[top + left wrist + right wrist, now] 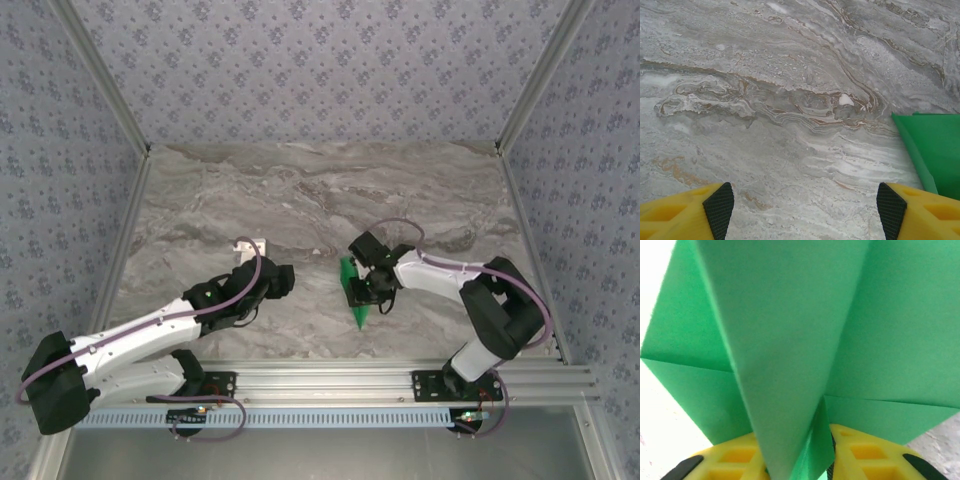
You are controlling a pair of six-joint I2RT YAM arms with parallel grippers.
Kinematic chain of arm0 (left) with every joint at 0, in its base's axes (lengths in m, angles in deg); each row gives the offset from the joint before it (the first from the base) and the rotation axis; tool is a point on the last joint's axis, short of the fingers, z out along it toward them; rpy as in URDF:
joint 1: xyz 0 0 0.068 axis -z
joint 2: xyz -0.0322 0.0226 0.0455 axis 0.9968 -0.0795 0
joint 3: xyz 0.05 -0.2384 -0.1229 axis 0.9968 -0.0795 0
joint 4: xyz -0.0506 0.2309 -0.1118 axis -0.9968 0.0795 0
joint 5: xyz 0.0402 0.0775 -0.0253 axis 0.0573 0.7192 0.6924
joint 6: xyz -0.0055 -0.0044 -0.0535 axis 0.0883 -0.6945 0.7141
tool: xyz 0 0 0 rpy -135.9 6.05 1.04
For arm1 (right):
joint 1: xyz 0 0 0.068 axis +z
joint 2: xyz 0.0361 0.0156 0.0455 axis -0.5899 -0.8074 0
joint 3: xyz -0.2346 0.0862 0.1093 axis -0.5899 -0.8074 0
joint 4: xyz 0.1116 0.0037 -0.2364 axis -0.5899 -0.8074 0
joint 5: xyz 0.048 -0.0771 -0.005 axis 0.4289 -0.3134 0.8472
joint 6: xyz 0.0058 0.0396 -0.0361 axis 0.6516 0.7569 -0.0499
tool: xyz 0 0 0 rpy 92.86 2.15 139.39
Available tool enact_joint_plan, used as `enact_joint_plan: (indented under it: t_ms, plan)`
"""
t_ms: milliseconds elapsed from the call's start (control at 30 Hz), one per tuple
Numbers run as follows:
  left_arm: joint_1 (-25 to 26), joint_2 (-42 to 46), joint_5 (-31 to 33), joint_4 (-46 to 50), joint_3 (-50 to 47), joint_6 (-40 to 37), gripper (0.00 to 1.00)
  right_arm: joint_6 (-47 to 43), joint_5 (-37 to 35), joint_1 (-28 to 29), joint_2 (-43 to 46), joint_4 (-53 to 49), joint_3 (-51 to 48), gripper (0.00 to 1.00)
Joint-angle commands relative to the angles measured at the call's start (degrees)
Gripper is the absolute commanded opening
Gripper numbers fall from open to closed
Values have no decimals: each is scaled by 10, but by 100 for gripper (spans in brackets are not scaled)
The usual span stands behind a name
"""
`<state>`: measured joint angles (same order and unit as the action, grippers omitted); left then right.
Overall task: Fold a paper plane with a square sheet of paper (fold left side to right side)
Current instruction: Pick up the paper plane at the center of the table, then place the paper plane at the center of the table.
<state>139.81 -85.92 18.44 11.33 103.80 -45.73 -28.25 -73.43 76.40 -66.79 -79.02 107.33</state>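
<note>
The green paper (357, 311) lies mid-table, folded into a narrow pointed plane shape with its tip toward the near edge. My right gripper (366, 290) sits over its upper part. In the right wrist view the folded paper (790, 330) stands up between the yellow fingers (860, 450), and the right gripper (807, 460) is closing on its central fold, with flaps spreading to both sides. My left gripper (281, 281) hovers to the paper's left, open with nothing in it. In the left wrist view the left gripper (805, 210) stands over bare marble, with a corner of the green paper (935, 150) at the right edge.
The marble table top (300, 190) is walled by patterned panels at the back and sides. A small white bracket sits on the left arm's wrist. An aluminium rail (400, 375) with the arm bases runs along the near edge.
</note>
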Motion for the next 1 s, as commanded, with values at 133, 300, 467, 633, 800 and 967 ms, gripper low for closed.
enact_joint_plan:
  t_ms: [133,300,467,633,800,967]
  plan:
    - [-4,26,16,29,11,-1,78,-11,-20,-15,-15,-40,54,11]
    - [-4,49,16,41,8,0,79,-49,-41,-52,-66,-98,157,8]
    - [-4,75,9,46,-6,1,88,-51,-78,-88,-153,-126,288,8]
    - [-5,101,-2,41,-28,3,98,-12,-122,-102,-242,-151,399,8]
    - [-5,108,-13,48,-30,-8,98,-2,-135,-103,-309,-168,459,10]
    - [-5,105,-18,45,-30,-17,98,-4,-132,-103,-337,-172,476,16]
